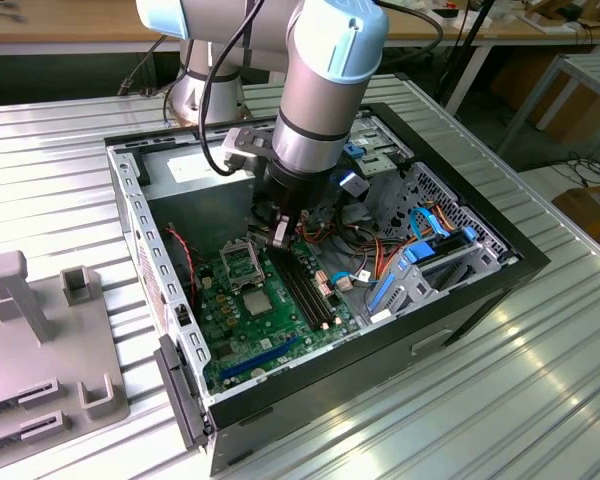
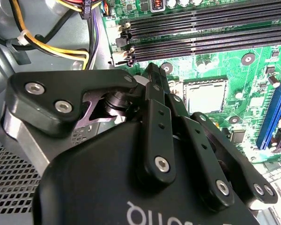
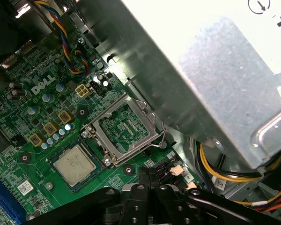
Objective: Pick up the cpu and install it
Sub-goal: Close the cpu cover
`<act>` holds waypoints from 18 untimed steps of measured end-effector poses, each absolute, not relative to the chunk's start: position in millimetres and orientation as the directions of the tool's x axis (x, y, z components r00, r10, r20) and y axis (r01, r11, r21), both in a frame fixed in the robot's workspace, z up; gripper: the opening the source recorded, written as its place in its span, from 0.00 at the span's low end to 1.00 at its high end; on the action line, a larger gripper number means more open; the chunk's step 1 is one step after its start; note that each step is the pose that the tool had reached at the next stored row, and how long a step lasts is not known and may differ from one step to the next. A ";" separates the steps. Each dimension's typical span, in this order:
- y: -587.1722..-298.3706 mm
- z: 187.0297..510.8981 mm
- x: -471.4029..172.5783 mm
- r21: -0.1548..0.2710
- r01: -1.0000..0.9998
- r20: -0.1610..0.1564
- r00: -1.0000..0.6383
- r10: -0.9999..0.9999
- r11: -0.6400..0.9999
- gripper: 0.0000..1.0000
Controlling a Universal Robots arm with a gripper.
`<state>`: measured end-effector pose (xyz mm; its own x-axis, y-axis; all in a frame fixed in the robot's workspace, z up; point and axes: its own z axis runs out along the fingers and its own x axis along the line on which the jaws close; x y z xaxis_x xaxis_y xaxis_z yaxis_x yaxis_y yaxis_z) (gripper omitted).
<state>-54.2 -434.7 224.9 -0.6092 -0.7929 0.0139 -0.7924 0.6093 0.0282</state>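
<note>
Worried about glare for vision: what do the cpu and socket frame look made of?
The cpu: silver metal lid, matte, with a soft even sheen; thin green rim, likely circuit-board laminate. The socket frame: bare sheet metal, probably steel, shinier, with bright glints along its bent edges.

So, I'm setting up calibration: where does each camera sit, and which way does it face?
Exterior view: off the arm, looking down into the computer case; the arm and hand show.
Second wrist view: on the arm, looking past the hand at the motherboard.
First wrist view: on the arm, facing the socket frame, hand at the edge.
Both wrist views share the cpu.
</note>
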 end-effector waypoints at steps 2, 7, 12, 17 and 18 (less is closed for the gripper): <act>-434.7 224.9 -54.2 0.028 -0.792 0.014 -0.609 -0.793 0.609 0.11; -434.7 224.9 -54.2 0.028 -0.794 0.014 -0.607 -0.794 0.608 0.11; -434.6 224.9 -54.2 0.028 -0.794 0.014 -0.607 -0.794 0.607 0.11; -433.7 225.1 -54.1 0.032 -0.794 0.009 -0.607 -0.794 0.607 0.11; -433.4 224.9 -54.2 0.035 -0.794 0.005 -0.607 -0.795 0.607 0.11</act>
<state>-54.2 -433.4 224.9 -0.6072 -0.7945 0.0054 -0.7939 0.6070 0.0345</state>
